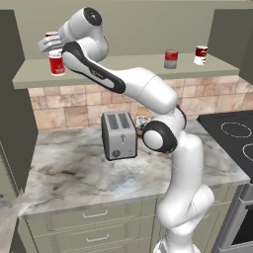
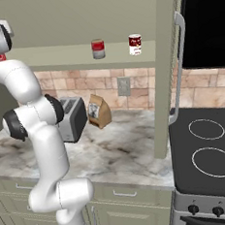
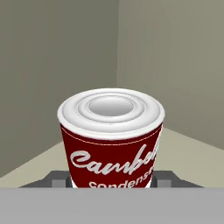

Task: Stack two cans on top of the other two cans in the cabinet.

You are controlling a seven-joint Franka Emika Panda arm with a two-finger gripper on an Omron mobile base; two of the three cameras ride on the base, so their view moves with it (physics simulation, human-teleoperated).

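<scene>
In the hand view a soup can with a dark red label and a white lid stands upright between my gripper's fingers, which are shut on it. From the left base view my gripper holds this can at the far left of the cabinet shelf, just above a bright red can that stands on the shelf. I cannot tell whether the two touch. Further right on the shelf stand a can with a greyish lower half and a can that is white below.
A silver toaster and a brown bag sit on the marble counter under the shelf. The black stove lies to the right. A dark side panel closes the shelf's left end.
</scene>
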